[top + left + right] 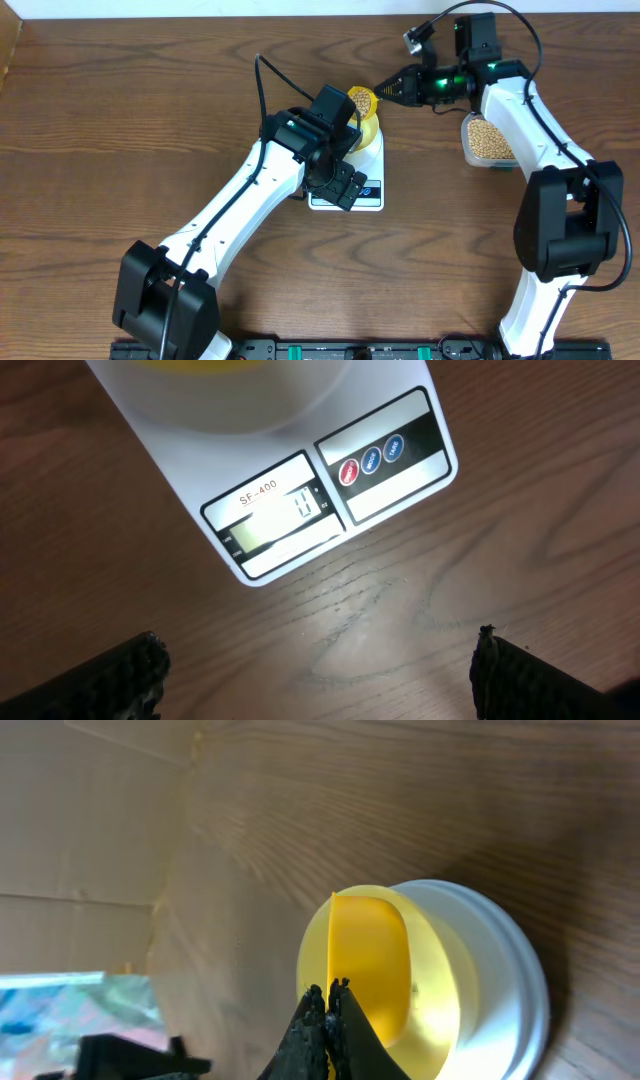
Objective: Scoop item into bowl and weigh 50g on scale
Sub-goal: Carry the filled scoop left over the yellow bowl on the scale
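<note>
From above the surface, you see the scale (372, 165) near the middle, with the bowl (369, 128) sitting on its platform. The right fingers (388, 90) pinch the handle of a yellow scoop (361, 100). Its head is loaded with beans (360, 99) and hangs over the bowl's far rim. More beans fill the clear tub (487, 140) beneath the right arm. The left fingers (345, 185) hover over the scale's near end.

In the left wrist view, the left fingers (125, 675) stand wide apart and hold nothing. They are above bare wood just in front of the scale's display (280, 525), whose digits you cannot read with certainty.

In the right wrist view, the right fingers (325, 1025) are pressed together on the scoop (368, 955), which is directly over the bowl (440, 970).

Expect the beans to be hard, smooth and quick to roll, so tip gently and let them trickle rather than dump. The scoop looks like light, stiff plastic, and holding it far back on the handle suits it. The bowl is probably light and may slide on the platform, so keep the scoop from knocking its rim.
</note>
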You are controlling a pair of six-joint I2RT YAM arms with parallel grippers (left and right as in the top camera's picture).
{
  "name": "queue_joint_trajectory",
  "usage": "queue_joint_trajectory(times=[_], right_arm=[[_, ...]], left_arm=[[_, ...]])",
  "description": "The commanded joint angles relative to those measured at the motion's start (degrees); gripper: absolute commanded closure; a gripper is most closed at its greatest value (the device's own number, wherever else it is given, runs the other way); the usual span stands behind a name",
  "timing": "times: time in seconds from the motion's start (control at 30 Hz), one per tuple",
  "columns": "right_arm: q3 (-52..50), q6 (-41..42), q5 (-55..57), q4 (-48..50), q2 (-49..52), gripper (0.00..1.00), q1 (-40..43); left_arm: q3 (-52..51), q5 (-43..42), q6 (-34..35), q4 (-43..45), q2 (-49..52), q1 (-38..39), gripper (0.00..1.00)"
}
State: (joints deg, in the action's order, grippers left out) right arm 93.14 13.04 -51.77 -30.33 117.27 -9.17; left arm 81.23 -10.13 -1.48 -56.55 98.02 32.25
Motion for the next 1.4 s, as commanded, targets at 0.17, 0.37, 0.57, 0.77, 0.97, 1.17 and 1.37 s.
queue_joint_trajectory(times=[0.17, 0.37, 0.57, 0.77, 0.97, 1.17, 1.37], right_arm=[[-0.3, -3.5, 3.9, 0.2, 0.2, 0.98, -3.0], [-0.3, -3.9, 8.0, 0.1, 0.2, 0.98, -3.9], [-0.3, -3.9, 8.6, 0.1, 0.2, 0.99, -4.0], [-0.3, -3.9, 8.6, -0.1, 0.2, 0.99, -4.0], [-0.3, -3.9, 8.6, -0.5, 0.2, 0.99, -4.0], [-0.3, -3.9, 8.6, -1.2, 0.2, 0.99, -4.1], [-0.2, -3.9, 8.5, -1.1, 0.2, 0.99, -4.1]], left_arm=[[-0.2, 0.8, 0.2, -0.1, 0.5, -0.2, 0.02], [-0.2, 0.8, 0.2, -0.1, 0.5, -0.2, 0.02], [-0.2, 0.8, 0.2, -0.1, 0.5, -0.2, 0.02], [-0.2, 0.8, 0.2, -0.1, 0.5, -0.2, 0.02], [-0.2, 0.7, 0.2, -0.1, 0.5, -0.2, 0.02], [-0.2, 0.8, 0.2, -0.1, 0.5, -0.2, 0.02], [-0.2, 0.8, 0.2, -0.1, 0.5, -0.2, 0.02]])
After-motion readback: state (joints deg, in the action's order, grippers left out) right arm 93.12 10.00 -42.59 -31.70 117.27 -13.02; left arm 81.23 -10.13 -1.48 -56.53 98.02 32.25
